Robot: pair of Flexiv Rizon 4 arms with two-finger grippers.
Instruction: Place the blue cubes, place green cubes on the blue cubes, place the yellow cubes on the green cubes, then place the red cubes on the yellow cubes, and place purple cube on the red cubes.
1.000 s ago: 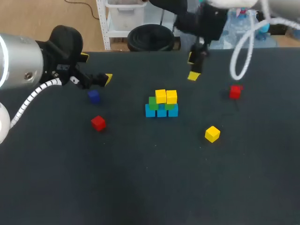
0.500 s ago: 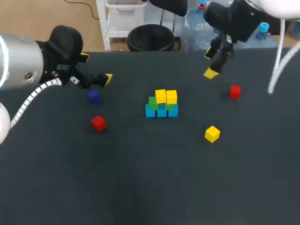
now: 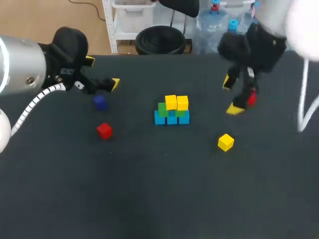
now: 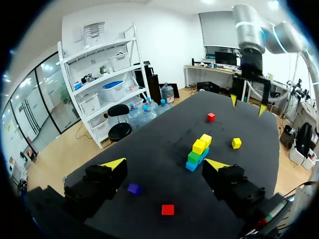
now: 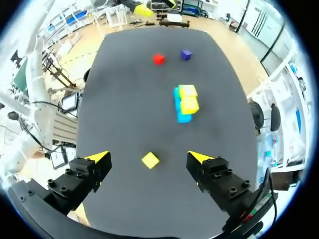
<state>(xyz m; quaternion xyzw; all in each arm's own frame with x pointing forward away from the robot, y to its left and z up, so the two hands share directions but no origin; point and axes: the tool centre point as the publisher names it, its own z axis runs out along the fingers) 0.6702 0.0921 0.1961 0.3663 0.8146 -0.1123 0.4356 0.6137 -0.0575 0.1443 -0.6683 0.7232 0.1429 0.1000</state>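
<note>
Yellow cube lies on the table ahead of your right gripper, framed between its wide-open, empty fingers, so descend straight, square the fingers to its flat sides, and close only once straddling it.

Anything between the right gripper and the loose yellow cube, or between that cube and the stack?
Nothing visible does. The loose yellow cube shows unobstructed ahead of the open right gripper, and no other cube lies between it and the stack.
</note>
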